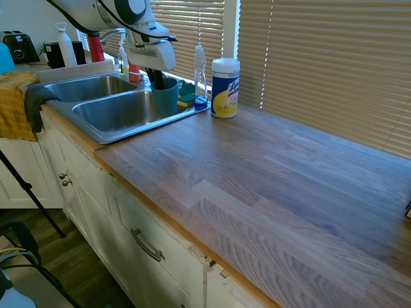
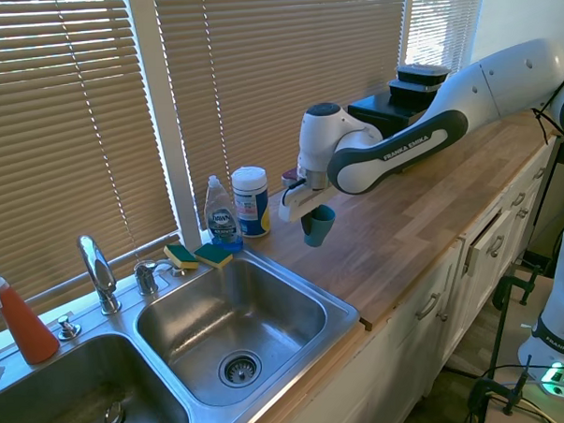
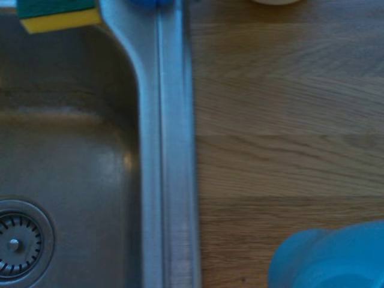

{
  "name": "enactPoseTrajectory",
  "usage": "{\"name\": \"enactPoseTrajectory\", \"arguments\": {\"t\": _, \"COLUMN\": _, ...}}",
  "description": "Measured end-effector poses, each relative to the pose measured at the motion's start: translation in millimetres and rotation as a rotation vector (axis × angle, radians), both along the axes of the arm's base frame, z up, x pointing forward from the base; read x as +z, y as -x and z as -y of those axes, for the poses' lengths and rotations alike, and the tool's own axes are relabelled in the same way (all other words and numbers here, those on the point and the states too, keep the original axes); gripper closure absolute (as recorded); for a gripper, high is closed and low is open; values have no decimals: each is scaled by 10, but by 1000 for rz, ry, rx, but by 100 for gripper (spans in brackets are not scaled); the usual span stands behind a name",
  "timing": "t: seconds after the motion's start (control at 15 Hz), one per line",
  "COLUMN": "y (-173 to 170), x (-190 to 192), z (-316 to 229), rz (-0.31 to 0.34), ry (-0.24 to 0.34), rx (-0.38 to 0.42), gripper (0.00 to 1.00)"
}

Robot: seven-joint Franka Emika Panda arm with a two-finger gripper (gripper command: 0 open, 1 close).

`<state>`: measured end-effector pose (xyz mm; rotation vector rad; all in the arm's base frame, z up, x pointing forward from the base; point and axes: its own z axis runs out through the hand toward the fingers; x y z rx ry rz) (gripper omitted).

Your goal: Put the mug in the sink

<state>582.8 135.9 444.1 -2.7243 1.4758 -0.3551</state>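
The teal-blue mug (image 1: 166, 96) hangs in the air with my gripper (image 1: 156, 79) shut on its rim, one dark finger reaching inside it. In the second exterior view the mug (image 2: 317, 226) is below the gripper (image 2: 312, 208), above the wooden counter just beside the sink's rim (image 2: 347, 312). The wrist view shows the mug (image 3: 330, 258) over the wood, with the steel rim (image 3: 174, 150) and the basin with its drain alongside. The sink (image 1: 128, 131) is a steel double basin.
A white-and-yellow wipes canister (image 1: 225, 88) and a dish soap bottle (image 1: 200, 76) stand behind the sink's corner. Two green-and-yellow sponges (image 2: 198, 255) lie on the rim by the faucet (image 2: 97, 271). A red spray bottle (image 2: 20, 321) stands far left. Window blinds (image 1: 321, 64) back the counter.
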Motion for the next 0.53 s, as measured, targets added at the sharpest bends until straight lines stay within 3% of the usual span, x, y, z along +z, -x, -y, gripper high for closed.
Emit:
{"name": "enactPoseTrajectory", "arguments": {"t": 0.27, "y": -136, "x": -20, "z": -217, "rz": -2, "ry": 12, "rx": 17, "gripper": 100}}
{"name": "enactPoseTrajectory", "arguments": {"t": 0.53, "y": -276, "x": -194, "z": -961, "rz": 12, "ry": 36, "rx": 125, "gripper": 100}}
